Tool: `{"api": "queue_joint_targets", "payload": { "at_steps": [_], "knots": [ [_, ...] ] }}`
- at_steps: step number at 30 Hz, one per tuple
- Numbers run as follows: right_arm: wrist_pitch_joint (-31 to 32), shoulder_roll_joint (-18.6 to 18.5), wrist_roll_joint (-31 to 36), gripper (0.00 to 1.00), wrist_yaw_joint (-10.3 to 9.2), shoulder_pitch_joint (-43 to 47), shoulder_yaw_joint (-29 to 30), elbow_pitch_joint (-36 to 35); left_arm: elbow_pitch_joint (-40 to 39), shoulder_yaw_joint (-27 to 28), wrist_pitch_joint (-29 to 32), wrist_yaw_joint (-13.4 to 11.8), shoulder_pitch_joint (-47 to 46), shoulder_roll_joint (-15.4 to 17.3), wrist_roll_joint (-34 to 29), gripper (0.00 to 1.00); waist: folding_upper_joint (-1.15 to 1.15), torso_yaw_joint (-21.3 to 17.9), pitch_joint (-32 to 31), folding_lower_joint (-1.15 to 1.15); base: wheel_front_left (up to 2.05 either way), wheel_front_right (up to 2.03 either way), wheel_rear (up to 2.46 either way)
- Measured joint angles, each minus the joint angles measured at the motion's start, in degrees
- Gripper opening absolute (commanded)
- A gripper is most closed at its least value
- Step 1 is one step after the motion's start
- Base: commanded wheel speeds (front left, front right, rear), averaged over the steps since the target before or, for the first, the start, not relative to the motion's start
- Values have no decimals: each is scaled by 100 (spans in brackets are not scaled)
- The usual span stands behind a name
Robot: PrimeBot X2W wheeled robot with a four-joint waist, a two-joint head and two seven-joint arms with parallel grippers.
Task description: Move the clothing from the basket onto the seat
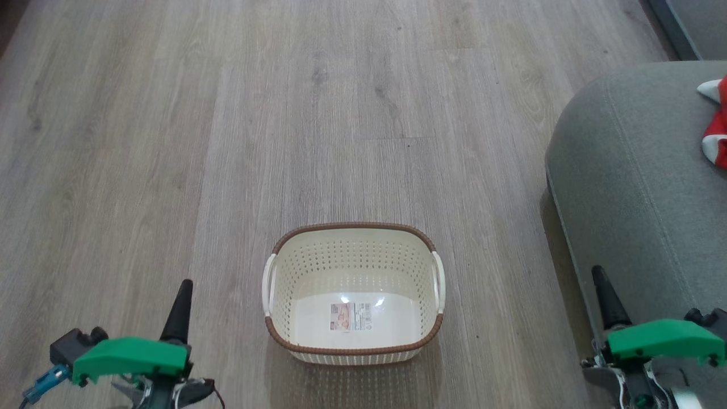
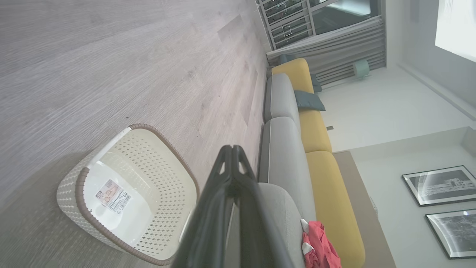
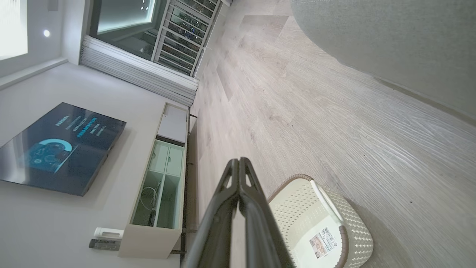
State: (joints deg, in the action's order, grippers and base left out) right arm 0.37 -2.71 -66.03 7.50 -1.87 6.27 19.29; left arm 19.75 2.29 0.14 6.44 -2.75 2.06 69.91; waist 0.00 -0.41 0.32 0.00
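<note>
The clothing (image 1: 717,125), bright red with white trim, lies bunched on the seat (image 1: 636,187), well to the right of the basket (image 1: 352,350) and farther from the robot than the basket is; the head view's edge cuts it off, so its full spread cannot be told. The basket stands upright on the wooden floor (image 1: 227,113), its pale bottom bare and the sticker label (image 1: 350,316) showing. The seat's rounded grey edge is near the basket's right side but apart from it, with a strip of floor between. The left gripper (image 1: 186,284) hangs to the left of the basket, nearer the robot, with its two dark fingers pressed together. The right gripper (image 1: 596,271) hangs to the right of the basket, in front of the seat's edge, its fingers likewise pressed together. Neither gripper touches the basket.
</note>
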Motion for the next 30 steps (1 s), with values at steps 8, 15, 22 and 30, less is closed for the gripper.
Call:
{"api": "queue_joint_targets", "payload": {
  "at_steps": [8,15,22,30],
  "knots": [
    [126,1,-644,0,0,-41,37,-74,-63,67,162,29,-19,1,541,0,0,10,-4,0,0,0,0],
    [246,1,-1132,0,0,-103,62,-134,-146,122,281,43,-50,1,960,0,0,18,-6,0,0,0,0],
    [367,2,-1635,0,0,-103,79,-182,-215,148,394,44,-57,1,1389,0,0,27,-9,0,0,0,0],
    [477,2,-2185,0,0,-105,101,-253,-303,176,525,49,-57,2,1864,0,0,36,-12,0,0,0,0]
  ]
}}
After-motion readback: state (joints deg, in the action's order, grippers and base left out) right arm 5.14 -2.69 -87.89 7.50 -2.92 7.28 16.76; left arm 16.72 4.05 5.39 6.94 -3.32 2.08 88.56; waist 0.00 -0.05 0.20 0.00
